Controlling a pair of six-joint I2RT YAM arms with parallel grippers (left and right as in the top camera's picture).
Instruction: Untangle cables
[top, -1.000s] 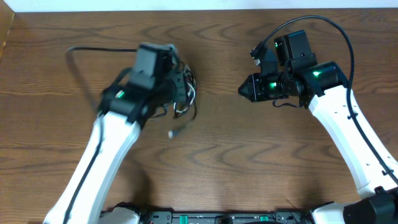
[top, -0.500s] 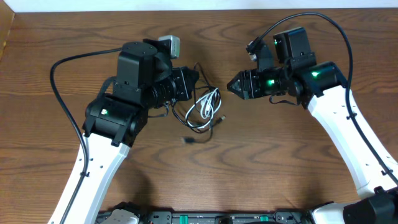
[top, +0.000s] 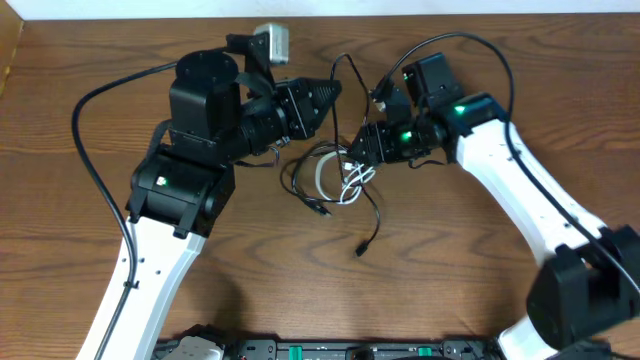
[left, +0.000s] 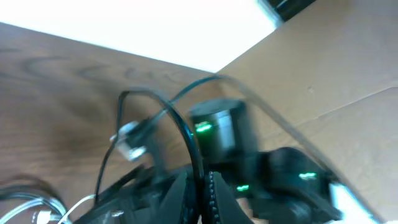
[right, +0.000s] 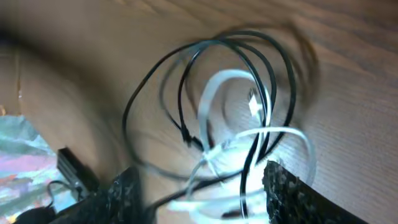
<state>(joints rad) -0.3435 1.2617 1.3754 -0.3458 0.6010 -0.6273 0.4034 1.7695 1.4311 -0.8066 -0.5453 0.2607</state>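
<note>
- 2 cables, the black cable (top: 378, 218) and the white cable (right: 201, 115), lie crossed in 1 loose heap mid-surface (top: 480, 270), between the 2 arms. A free black tail runs toward the near edge and ends in a small plug (top: 361, 249).
- 0.5 s ago the heap was tighter, with the left gripper (top: 335, 92) just beside it and the right gripper (top: 362, 143) well apart from it.
- Now the left gripper sits further toward the far edge, and a black strand arches from its tip down into the heap. The right gripper has come in to the heap's right side.
- The left jaws look pinched together on that black strand, which rises from between them in the left wrist view.
- The right jaws stand part open, 1 finger on either side of the lower coils. Whether either finger touches a cable, I cannot tell.
- My reading is that the black cable is being drawn out while the other arm moves in to hold the rest down. The heap has spread and the tail reaches further, so separation has begun. The white loops still cross the black ones.
- A cardboard box shows in the left wrist view, and both cables rest on bare wood.
</note>
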